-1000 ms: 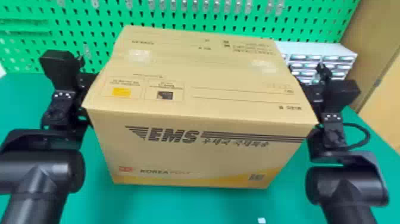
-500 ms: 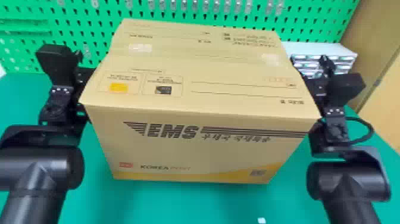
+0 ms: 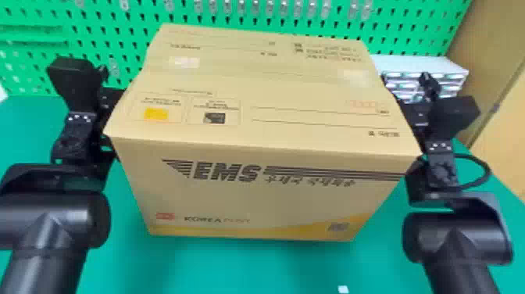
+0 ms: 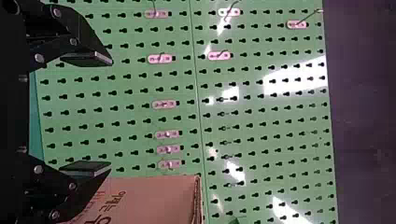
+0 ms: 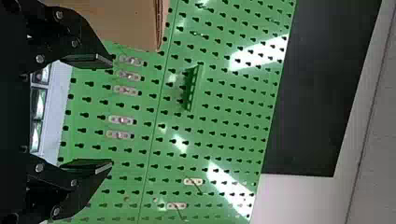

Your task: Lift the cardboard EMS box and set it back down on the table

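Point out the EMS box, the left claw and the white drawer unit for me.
EMS box [image 3: 269, 199]: head view, on its printed front face.
Left claw [image 4: 110, 112]: left wrist view, midway between its open fingertips.
White drawer unit [image 3: 418, 64]: head view, on its top.

Head view: you look from above and just short of the box [image 3: 258, 187], forward and down on its top and front, with the tabletop [image 3: 250, 269] under it and the pegboard [image 3: 125, 51] behind. Left arm [image 3: 50, 219] and right arm [image 3: 457, 234] frame it at either side.

Left wrist view: turned on its side. You sit right behind the left fingers [image 4: 88, 58], facing the pegboard farther off; part of the box sits nearer.

Right wrist view: same sideways set, close behind the right fingers [image 5: 88, 60], facing pegboard and box edge. You share the pale drawer unit [image 5: 53, 112] with the head view; all three views share box and pegboard.
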Controlling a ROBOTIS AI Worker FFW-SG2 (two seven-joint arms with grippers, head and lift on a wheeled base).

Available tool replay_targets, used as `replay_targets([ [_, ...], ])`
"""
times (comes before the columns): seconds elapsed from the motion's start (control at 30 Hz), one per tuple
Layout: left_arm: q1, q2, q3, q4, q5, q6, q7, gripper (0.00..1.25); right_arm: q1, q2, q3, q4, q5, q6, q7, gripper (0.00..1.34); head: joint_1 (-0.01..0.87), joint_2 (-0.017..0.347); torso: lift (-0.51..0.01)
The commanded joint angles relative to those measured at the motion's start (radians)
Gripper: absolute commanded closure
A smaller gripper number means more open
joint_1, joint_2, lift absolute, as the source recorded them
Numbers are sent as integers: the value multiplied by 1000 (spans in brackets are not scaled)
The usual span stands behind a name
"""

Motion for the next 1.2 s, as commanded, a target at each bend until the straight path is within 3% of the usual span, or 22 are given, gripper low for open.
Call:
replay_targets([
  [0.0, 0, 0, -1, 0, 0, 2, 0, 463, 3, 0, -6, 0, 0, 0, 0, 502, 678, -14, -99],
  [1.17, 28, 0, -1, 10, -38, 52, 0, 463, 1, 9, 5, 0, 3, 0, 0, 502, 678, -14, -99],
])
